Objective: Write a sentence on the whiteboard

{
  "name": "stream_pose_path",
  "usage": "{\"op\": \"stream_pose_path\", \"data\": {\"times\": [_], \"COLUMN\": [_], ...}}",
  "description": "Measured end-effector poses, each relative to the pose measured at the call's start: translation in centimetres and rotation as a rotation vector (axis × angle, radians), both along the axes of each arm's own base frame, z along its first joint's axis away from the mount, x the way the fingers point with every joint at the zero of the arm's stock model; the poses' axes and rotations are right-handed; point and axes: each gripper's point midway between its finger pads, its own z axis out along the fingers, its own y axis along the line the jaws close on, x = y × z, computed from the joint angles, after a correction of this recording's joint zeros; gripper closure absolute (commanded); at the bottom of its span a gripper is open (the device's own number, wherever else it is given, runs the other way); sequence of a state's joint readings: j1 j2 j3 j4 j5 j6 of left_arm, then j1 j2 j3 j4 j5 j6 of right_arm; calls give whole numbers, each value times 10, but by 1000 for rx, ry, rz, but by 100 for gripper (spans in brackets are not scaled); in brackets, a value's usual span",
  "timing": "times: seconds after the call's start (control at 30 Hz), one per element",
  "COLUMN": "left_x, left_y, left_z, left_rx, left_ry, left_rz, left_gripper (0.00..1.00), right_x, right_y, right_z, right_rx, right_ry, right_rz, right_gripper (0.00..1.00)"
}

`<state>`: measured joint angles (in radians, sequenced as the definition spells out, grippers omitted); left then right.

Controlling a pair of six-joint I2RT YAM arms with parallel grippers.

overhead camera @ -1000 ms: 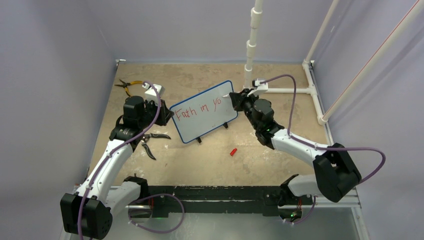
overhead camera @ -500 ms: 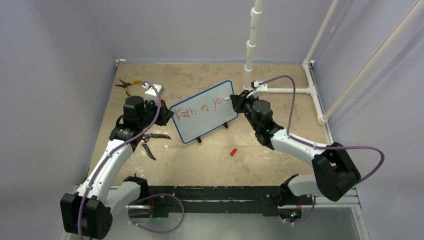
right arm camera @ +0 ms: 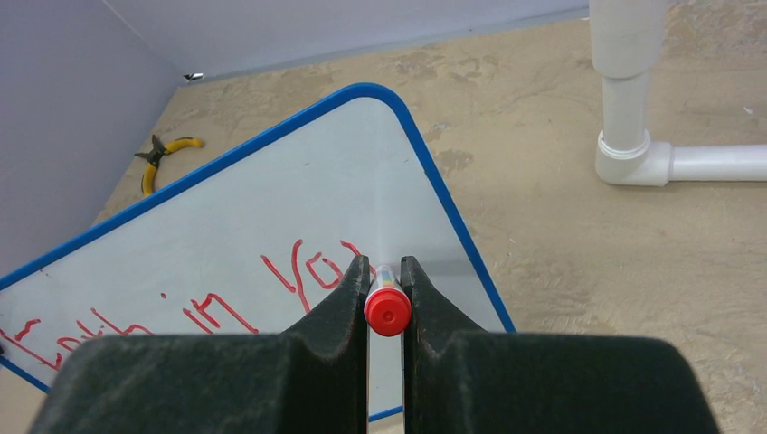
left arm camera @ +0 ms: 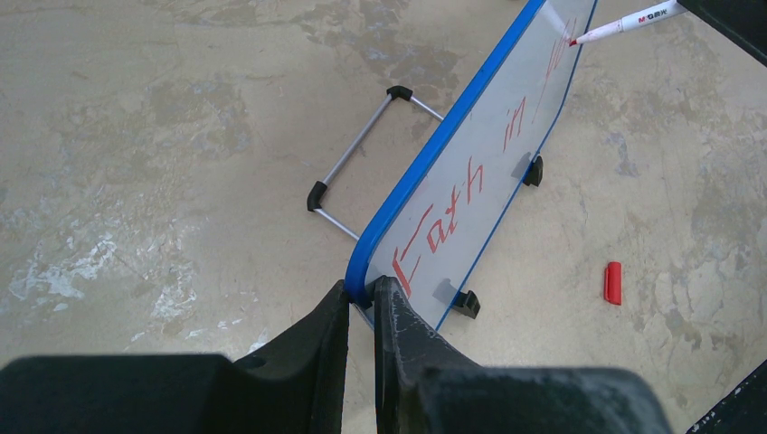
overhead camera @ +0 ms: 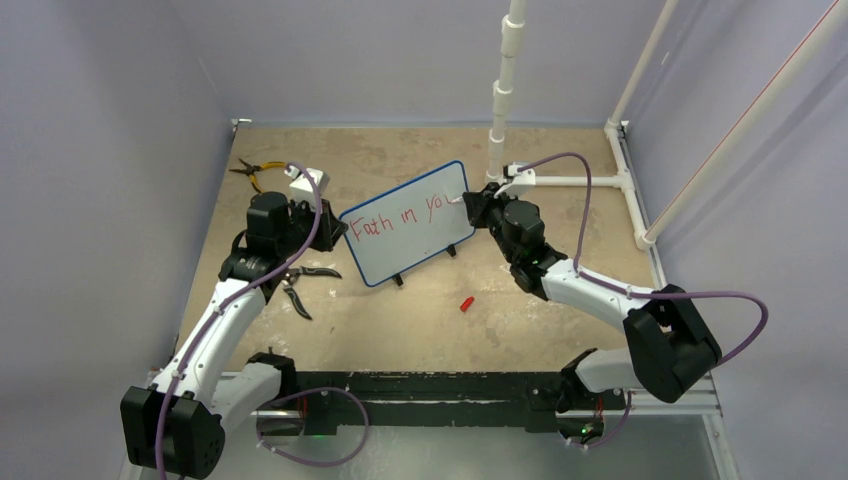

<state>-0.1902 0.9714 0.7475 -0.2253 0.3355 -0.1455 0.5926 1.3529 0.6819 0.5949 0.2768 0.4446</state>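
Left tool [left arm camera: 362,296] is clamped on the left edge of the whiteboard [overhead camera: 425,250], which stands mid-worktop [overhead camera: 400,320]. Right tool [right arm camera: 386,276] is closed on a marker [right arm camera: 387,310]. The marker tip touches the board after the sentence [overhead camera: 402,217], which so far reads "Fath in yo", with the "u" under way.

A whiteboard [overhead camera: 405,223] stands at mid-table [overhead camera: 400,330], with a sentence [overhead camera: 400,217] on its face. The left gripper [overhead camera: 338,228] pinches its left end. At its right end, the right gripper [overhead camera: 468,203] holds a marker [left arm camera: 624,23], tip against the board. A marker cap [overhead camera: 466,303] lies in front, pliers [overhead camera: 255,170] lie far left, and a pipe post [overhead camera: 505,90] stands behind.
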Motion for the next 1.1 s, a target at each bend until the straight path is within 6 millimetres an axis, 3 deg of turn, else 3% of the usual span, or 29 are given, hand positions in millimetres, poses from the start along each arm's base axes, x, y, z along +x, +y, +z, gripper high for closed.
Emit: {"op": "stream_pose_path", "data": {"times": [0.6, 0.93, 1.1], "left_x": [0, 0, 0], "left_y": [0, 0, 0], "left_z": [0, 0, 0], "left_rx": [0, 0, 0], "left_ry": [0, 0, 0], "left_rz": [0, 0, 0], "left_gripper": [100, 100, 100], "right_x": [9, 8, 4], "right_y": [-2, -2, -4], "right_z": [21, 20, 6], "right_rx": [4, 5, -4], "right_ry": [-38, -36, -11], "right_rz": [-24, -23, -23], "right_gripper": [100, 100, 100]}}
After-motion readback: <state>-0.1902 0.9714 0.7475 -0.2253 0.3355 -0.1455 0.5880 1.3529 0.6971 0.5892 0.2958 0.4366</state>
